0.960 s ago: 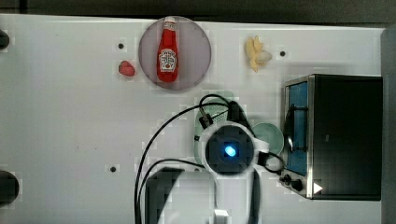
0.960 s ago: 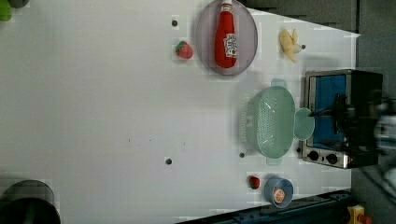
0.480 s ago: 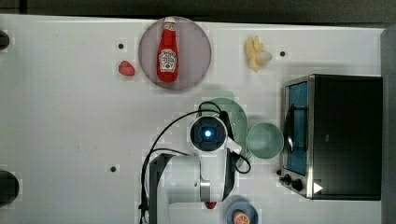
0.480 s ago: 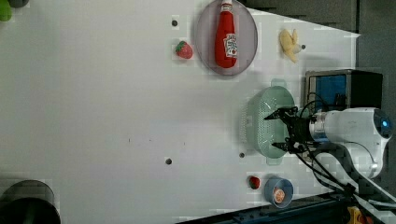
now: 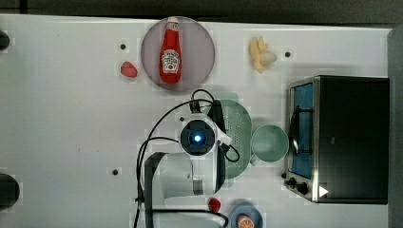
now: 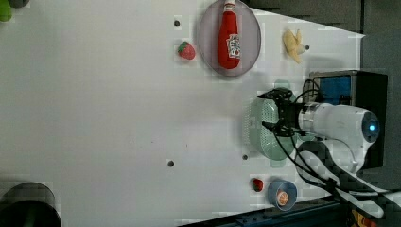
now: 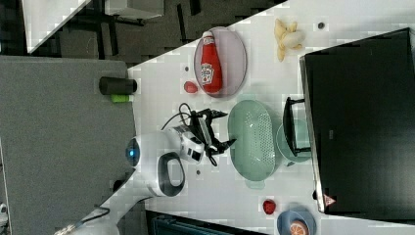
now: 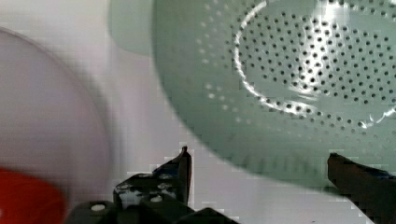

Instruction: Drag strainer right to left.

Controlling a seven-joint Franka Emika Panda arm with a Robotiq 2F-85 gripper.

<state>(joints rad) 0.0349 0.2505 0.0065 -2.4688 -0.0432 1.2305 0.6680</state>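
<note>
The strainer [image 5: 239, 135] is a pale mint-green bowl dotted with holes, standing on the white table between the plate and the oven. It also appears in the left view [image 6: 261, 127], the right view [image 7: 253, 137] and close up in the wrist view [image 8: 299, 79]. My gripper [image 6: 278, 112] hovers over the strainer's rim on the side away from the oven, also seen in the right view [image 7: 222, 128]. It is open, with the rim's edge between its spread black fingers [image 8: 184, 163] and nothing held. In the top view the arm's wrist [image 5: 197, 137] covers the gripper.
A mint-green cup [image 5: 269, 143] touches the strainer on the oven side, next to a black toaster oven [image 5: 342, 137]. A ketchup bottle [image 5: 170, 52] lies on a grey plate [image 5: 202, 52]. A strawberry [image 5: 128, 70], a banana [image 5: 261, 54] and a blue bowl [image 5: 244, 219] sit around.
The arm has swung to the top view's left, from over the strainer to over its far rim. The fingers stay wide apart. The strainer has not moved.
</note>
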